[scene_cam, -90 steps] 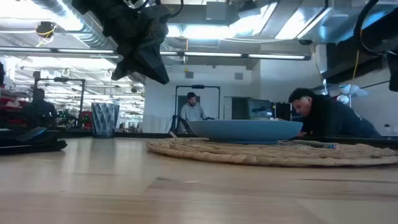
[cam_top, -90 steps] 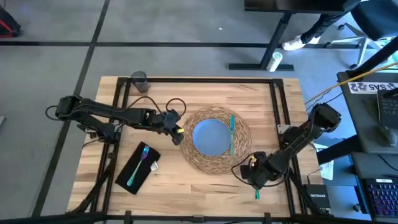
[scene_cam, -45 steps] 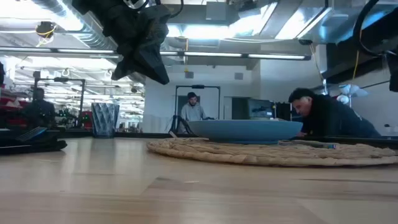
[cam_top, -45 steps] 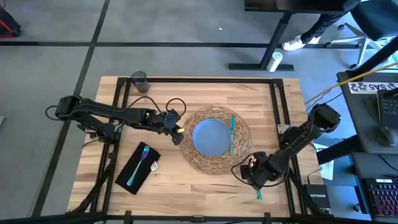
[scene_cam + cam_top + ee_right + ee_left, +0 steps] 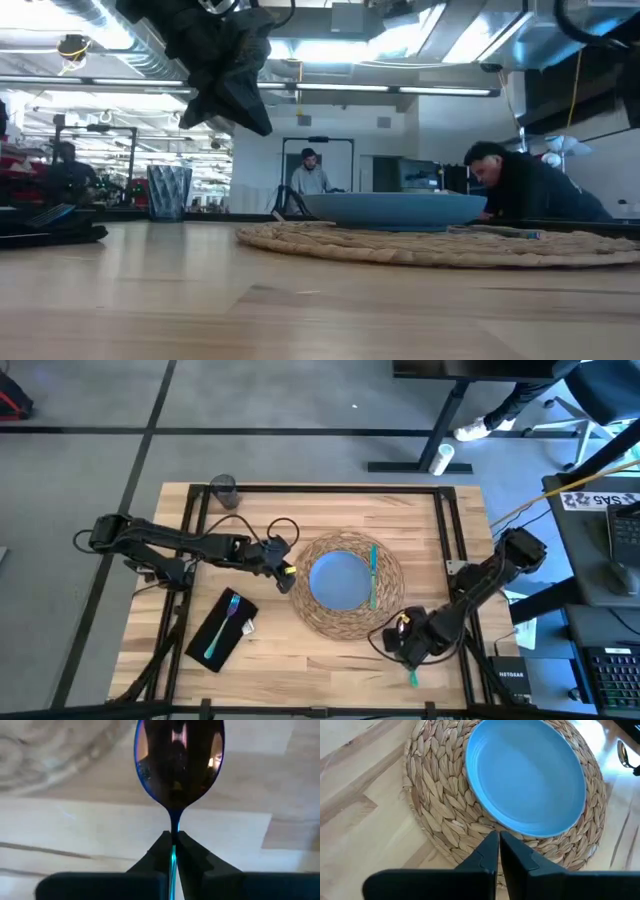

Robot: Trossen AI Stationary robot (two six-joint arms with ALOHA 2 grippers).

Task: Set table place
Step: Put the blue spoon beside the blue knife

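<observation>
Right wrist view shows my right gripper pinching the thin neck of a stiff, light, slippery-looking spoon just right of the placemat, while my left gripper, fingers pressed together, waits at its left edge.

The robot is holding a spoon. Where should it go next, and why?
Probably a short carry toward the placemat, then lower the spoon beside the teal utensil. The right gripper is shut on the spoon's handle near the mat's edge. The plate is already centred, and the left gripper waits on the mat's other side.
</observation>
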